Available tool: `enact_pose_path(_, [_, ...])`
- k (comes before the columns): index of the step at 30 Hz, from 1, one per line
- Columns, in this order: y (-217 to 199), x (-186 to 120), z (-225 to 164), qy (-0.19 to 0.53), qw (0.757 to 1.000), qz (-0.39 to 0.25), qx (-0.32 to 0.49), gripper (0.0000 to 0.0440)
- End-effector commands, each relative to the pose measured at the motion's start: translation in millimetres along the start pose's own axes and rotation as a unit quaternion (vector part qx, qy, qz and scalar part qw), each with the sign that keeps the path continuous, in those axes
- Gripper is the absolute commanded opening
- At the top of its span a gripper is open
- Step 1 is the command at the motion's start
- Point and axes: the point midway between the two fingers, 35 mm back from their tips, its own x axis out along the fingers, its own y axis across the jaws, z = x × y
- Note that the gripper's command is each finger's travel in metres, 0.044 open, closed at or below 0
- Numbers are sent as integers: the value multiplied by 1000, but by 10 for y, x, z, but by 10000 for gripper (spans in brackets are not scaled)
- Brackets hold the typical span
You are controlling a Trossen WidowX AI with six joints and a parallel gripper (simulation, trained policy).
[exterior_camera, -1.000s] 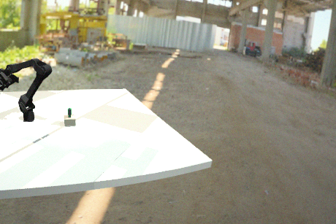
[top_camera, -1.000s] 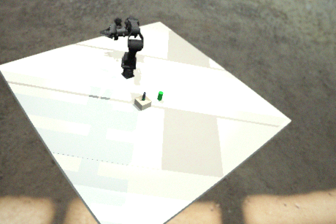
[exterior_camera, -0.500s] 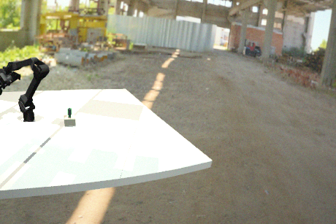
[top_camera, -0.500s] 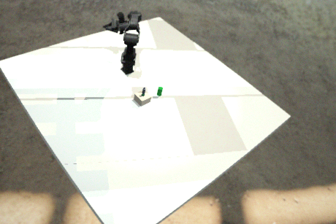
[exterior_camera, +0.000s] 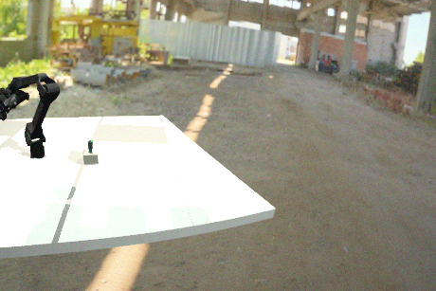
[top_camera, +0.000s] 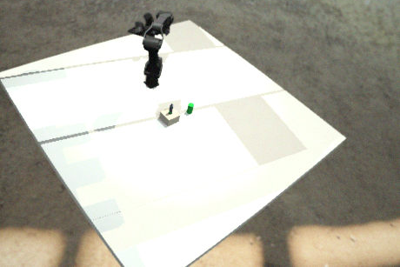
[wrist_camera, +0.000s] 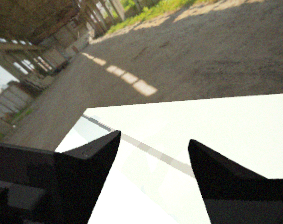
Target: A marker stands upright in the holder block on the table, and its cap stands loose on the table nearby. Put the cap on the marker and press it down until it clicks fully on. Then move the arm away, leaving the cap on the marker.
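Note:
The holder block (top_camera: 172, 120) (exterior_camera: 91, 158) sits on the table, a small beige box. The marker (top_camera: 170, 109) (exterior_camera: 90, 147) stands upright in it, with a dark upper end showing. The green cap (top_camera: 190, 109) stands loose on the table beside the block in the top view. In the exterior view it lines up with the marker and cannot be told apart clearly. My gripper (wrist_camera: 154, 139) is open, with nothing between its fingers. It is raised high, away from the block and cap, on the far side of the arm's base in the top view.
The white table (top_camera: 196, 183) (exterior_camera: 190, 195) has pale grey and bluish patches and dark lines on it. Its edges drop to a dirt floor. The arm's base (top_camera: 151, 80) (exterior_camera: 37, 149) stands behind the block in the top view.

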Motion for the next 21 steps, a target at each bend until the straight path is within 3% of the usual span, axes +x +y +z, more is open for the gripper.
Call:
enact_pose_path(1, [-63, -50, 15, 2, 1000, -19, -4, 293])
enact_pose_path(21, [-443, -409, 32, 13, 992, -126, -4, 314])
